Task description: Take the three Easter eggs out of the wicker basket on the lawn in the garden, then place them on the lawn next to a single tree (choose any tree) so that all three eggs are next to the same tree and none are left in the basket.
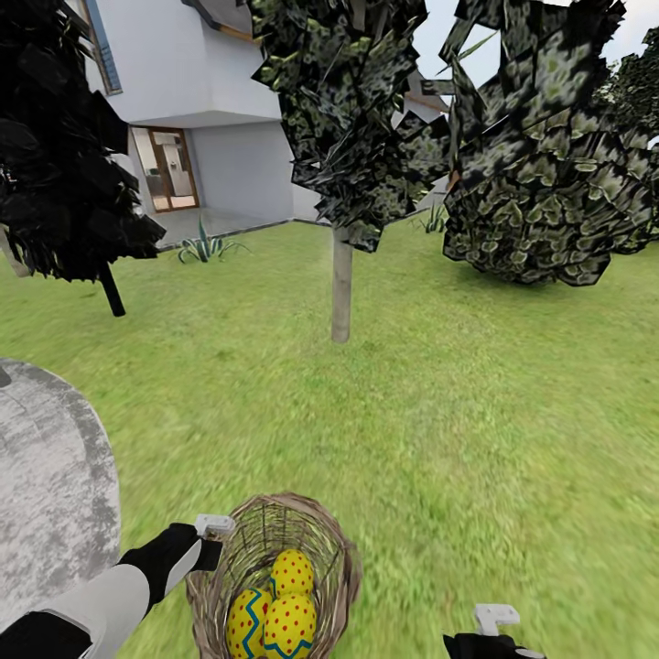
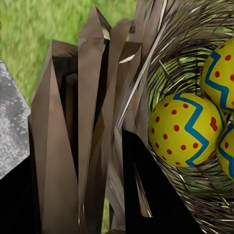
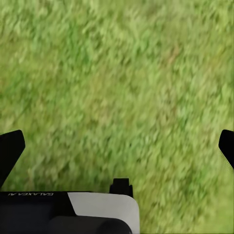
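Wide apart stand the right gripper [image 3: 117, 146] jaws, over bare grass [image 1: 476, 412]. Jaws of the left gripper [image 1: 206, 540] are hard to see, maybe closed around the basket [image 1: 334, 549] edge; I cannot tell. Three eggs [image 1: 291, 572] sit in it, well short of the tree [image 1: 341, 284].

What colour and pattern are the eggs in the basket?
The Easter eggs are yellow with red dots and a blue zigzag band, clearest in the left wrist view.
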You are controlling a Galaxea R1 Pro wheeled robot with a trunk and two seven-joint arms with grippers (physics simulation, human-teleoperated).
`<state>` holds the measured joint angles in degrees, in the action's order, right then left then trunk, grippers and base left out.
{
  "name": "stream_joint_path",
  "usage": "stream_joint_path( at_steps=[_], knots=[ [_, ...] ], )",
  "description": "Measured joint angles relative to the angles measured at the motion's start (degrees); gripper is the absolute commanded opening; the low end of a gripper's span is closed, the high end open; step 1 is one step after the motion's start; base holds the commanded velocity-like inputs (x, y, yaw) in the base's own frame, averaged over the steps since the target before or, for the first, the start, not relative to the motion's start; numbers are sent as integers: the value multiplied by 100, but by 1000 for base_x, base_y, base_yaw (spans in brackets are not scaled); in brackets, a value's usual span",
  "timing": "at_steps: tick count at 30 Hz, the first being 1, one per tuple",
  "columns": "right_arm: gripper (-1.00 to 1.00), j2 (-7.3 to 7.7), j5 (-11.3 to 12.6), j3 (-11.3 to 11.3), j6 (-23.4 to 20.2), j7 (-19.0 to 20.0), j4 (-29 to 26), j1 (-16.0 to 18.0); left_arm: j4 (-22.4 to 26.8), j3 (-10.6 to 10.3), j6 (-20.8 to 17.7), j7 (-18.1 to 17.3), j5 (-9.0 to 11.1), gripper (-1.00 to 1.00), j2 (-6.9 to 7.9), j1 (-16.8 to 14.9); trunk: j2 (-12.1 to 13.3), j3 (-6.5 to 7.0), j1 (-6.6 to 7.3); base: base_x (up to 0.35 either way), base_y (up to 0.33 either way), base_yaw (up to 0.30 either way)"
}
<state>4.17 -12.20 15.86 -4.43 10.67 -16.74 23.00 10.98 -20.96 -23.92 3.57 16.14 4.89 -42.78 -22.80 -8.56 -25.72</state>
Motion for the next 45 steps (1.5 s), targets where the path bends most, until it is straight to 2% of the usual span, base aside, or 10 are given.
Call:
stream_joint_path(
  at_steps=[45],
  knots=[
    [100, 0, 0, 0, 0, 0, -1, 0, 0, 3, 0, 3, -1, -100, 2, 0, 0, 0, 0, 326, 0, 0]
  ],
)
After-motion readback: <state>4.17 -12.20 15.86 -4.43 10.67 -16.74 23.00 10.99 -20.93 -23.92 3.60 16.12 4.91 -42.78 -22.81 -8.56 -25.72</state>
